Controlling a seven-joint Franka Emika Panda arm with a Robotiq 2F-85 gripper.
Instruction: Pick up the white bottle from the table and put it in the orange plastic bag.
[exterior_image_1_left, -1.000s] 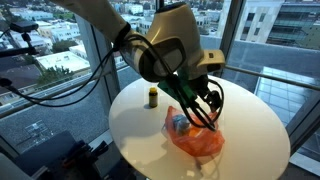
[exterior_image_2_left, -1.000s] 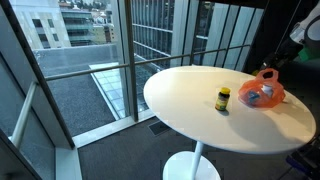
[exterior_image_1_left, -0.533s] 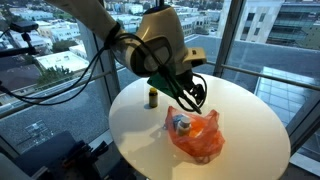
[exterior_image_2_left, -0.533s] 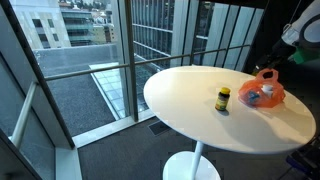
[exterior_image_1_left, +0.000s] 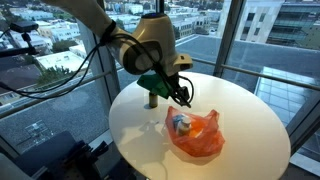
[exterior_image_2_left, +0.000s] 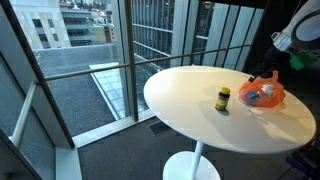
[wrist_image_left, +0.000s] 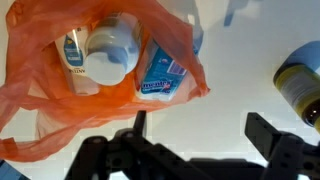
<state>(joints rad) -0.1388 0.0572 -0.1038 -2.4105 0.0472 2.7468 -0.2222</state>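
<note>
The white bottle (wrist_image_left: 110, 48) lies inside the orange plastic bag (wrist_image_left: 40, 110), next to a blue-labelled pack (wrist_image_left: 162, 70). The bag sits on the round white table in both exterior views (exterior_image_1_left: 197, 135) (exterior_image_2_left: 264, 94). My gripper (wrist_image_left: 197, 128) is open and empty, above bare tabletop beside the bag. In an exterior view my gripper (exterior_image_1_left: 180, 93) hangs above the table between the bag and a small yellow-capped jar (exterior_image_1_left: 152, 97).
The yellow-capped jar stands on the white table (exterior_image_1_left: 240, 110), also in an exterior view (exterior_image_2_left: 223, 98) and at the right edge of the wrist view (wrist_image_left: 303, 80). Glass windows with railing surround the table. The table edge (exterior_image_2_left: 160, 105) drops to dark floor.
My gripper has come down a little and moved away from the bag toward the jar, open and empty. The bottle stays in the bag.
</note>
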